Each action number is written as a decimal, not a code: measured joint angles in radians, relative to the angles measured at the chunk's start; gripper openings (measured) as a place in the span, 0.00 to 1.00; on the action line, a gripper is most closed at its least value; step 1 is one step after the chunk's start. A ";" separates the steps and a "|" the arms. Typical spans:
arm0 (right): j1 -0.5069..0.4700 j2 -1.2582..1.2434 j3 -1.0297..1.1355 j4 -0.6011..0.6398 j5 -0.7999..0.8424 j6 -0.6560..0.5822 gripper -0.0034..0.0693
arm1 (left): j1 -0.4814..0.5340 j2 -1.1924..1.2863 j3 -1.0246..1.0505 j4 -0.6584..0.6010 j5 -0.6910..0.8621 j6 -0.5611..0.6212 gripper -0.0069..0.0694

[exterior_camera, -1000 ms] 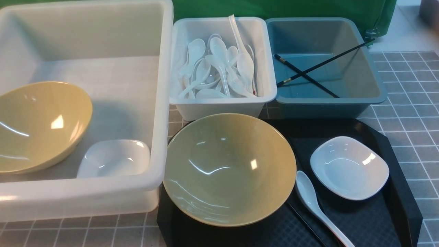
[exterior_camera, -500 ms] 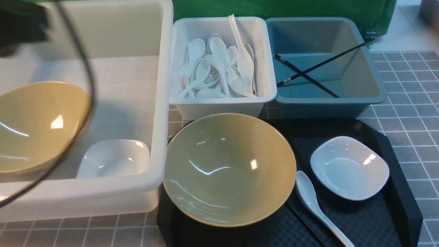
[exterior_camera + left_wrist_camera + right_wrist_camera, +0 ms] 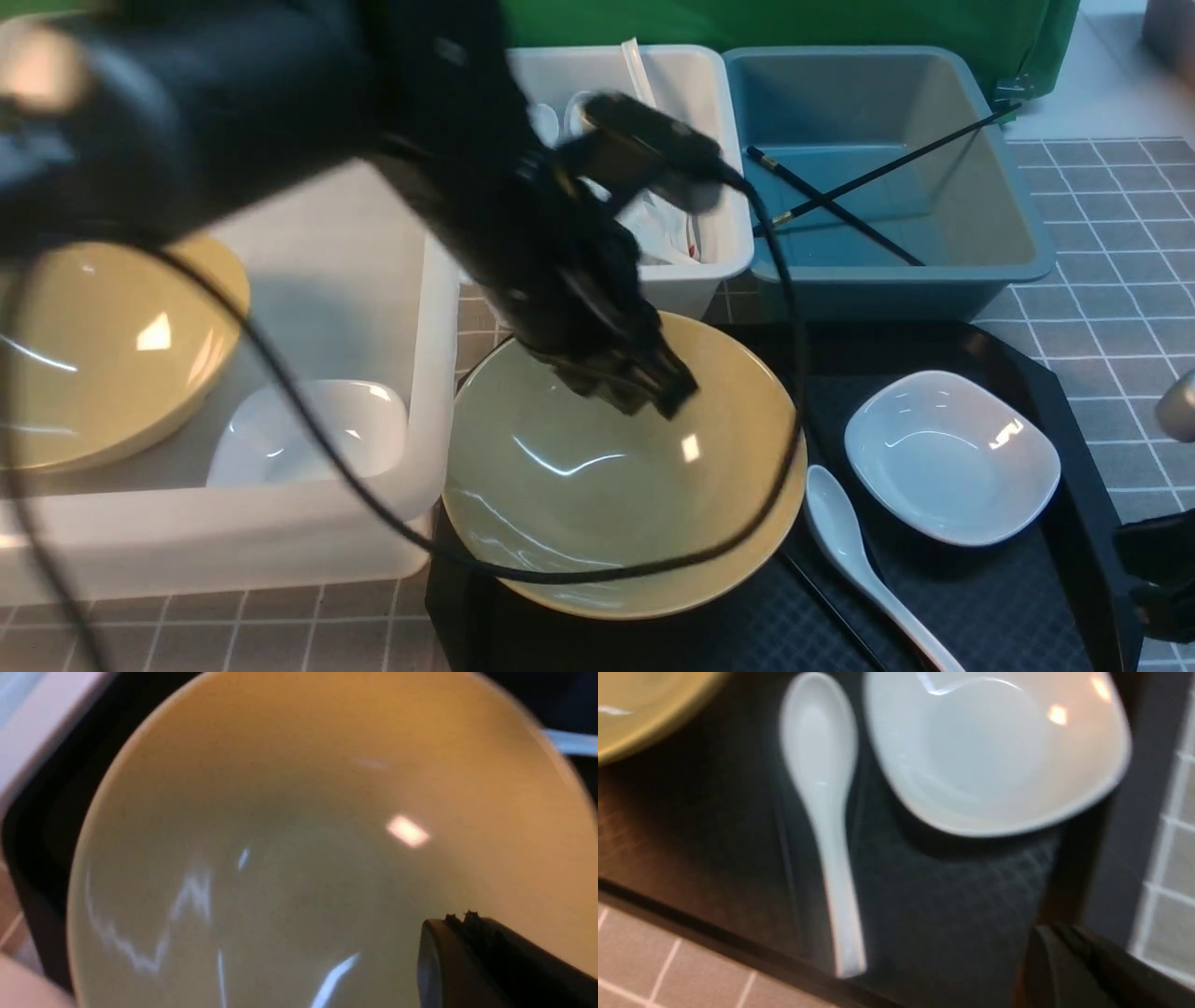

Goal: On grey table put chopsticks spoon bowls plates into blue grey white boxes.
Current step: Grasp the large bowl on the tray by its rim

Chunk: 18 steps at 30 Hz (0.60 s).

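Observation:
A big yellow-tan bowl (image 3: 597,504) (image 3: 280,835) sits on the black tray (image 3: 887,350). My left gripper (image 3: 672,397) (image 3: 460,917) hangs shut and empty just over the bowl's inside. Right of the bowl lie a white spoon (image 3: 845,541) (image 3: 822,788) and a small white plate (image 3: 952,457) (image 3: 994,751). My right gripper (image 3: 1158,579) (image 3: 1057,931) is shut, low at the tray's right edge near the plate. Two black chopsticks (image 3: 840,210) lie crossed in the blue-grey box (image 3: 896,280). The large translucent box (image 3: 429,373) holds another bowl (image 3: 112,355) and plate (image 3: 308,429).
The small white box (image 3: 709,252) behind the tray holds several spoons, partly hidden by my left arm. The left arm's cable loops across the front of the bowl. The grey table (image 3: 1120,280) shows to the right of the tray and boxes.
My left arm has swung in from the upper left, over the large box, down to the bowl on the tray. My right gripper has come into view at the lower right.

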 joint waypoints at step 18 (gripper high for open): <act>0.052 0.001 0.000 0.008 -0.028 -0.004 0.10 | -0.147 0.251 -0.118 -0.081 -0.133 0.005 0.08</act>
